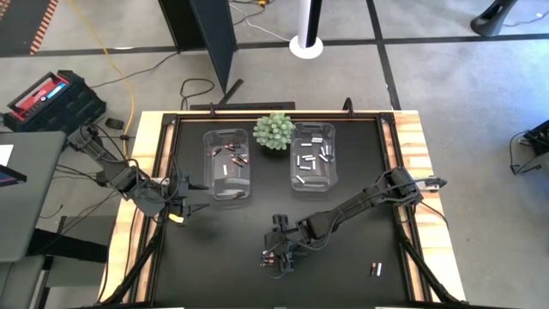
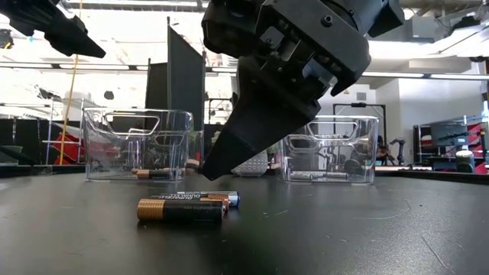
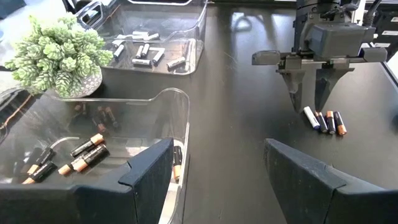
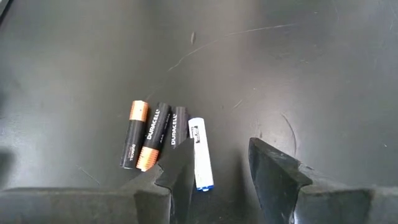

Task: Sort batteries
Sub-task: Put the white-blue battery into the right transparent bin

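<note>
Right tool (image 4: 214, 168), fingers apart, straddles slim white blue-tipped battery (image 4: 200, 152); should descend squarely, sparing adjacent black copper-ended batteries (image 4: 146, 140).

Robotics lab, concrete floor (image 1: 455, 103), floor cables (image 1: 129, 77), dark partitions (image 2: 186, 69)

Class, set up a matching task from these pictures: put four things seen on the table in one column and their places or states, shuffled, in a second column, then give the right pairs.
Things
1. green plant
2. left clear bin
3. right clear bin
4. right gripper

Places or states
A. holds pale silver-white batteries
B. open, poised over a small row of batteries at the table's front
C. stands between the two bins
D. holds dark batteries with copper ends

Pairs: 1-C, 2-D, 3-A, 4-B
</note>
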